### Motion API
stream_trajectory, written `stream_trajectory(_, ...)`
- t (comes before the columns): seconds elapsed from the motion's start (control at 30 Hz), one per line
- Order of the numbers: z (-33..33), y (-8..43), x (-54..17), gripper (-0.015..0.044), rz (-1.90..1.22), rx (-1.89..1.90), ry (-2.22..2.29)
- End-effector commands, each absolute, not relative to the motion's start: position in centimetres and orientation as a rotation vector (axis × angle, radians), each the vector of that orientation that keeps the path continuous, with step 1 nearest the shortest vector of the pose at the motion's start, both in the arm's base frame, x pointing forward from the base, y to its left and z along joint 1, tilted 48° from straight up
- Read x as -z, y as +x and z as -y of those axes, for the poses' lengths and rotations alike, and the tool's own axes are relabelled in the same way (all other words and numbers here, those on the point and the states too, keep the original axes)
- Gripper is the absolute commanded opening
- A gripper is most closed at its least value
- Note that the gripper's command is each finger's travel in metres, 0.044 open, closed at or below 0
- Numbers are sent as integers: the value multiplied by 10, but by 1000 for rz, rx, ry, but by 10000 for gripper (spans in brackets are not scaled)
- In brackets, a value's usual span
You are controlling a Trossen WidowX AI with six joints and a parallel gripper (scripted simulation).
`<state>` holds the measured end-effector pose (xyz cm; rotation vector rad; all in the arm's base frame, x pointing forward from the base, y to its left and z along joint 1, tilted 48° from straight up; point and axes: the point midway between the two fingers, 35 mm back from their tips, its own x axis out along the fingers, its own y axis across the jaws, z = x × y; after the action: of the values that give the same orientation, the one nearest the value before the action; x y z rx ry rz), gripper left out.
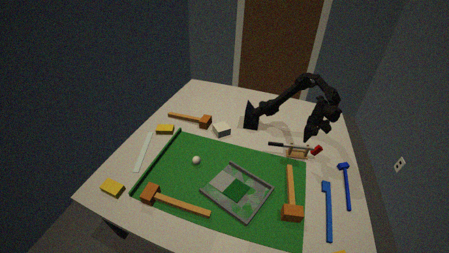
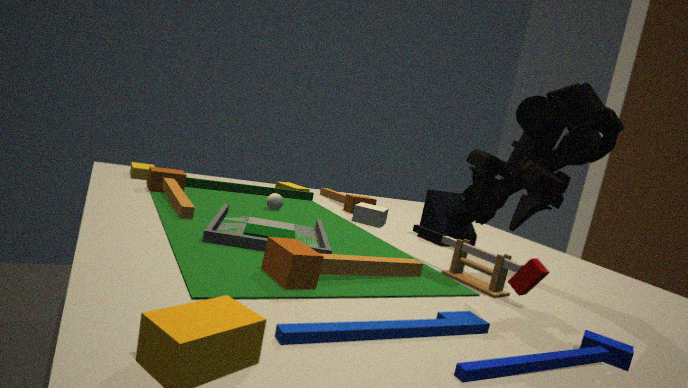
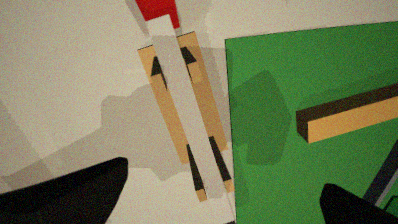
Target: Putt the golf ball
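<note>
The red putter lies across a small wooden stand, with its black grip toward the arm's base. My gripper is open and empty, above the putter and stand. In the wrist view the lower part of the shaft runs between the fingers' sides; the grip is out of view. The white golf ball rests on the green mat. The grey ramp has the raised green, which is bare.
Wooden mallets lie on the mat's edges; another mallet lies behind it. A white block sits near the arm's base. Two blue clubs lie right of the mat. Yellow blocks stand around it.
</note>
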<state>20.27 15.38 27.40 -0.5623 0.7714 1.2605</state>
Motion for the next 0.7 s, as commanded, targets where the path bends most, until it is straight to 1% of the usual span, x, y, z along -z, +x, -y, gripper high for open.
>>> stream_trajectory(0.0, -129, 220, -214, 440, -759, -1490, -602)
stream_trajectory(0.27, -100, 227, -169, 440, -573, -1679, -551)
stream_trajectory(0.5, -75, 228, -140, 440, -314, -1722, -477)
stream_trajectory(0.67, -75, 229, -139, 440, -288, -1719, -471)
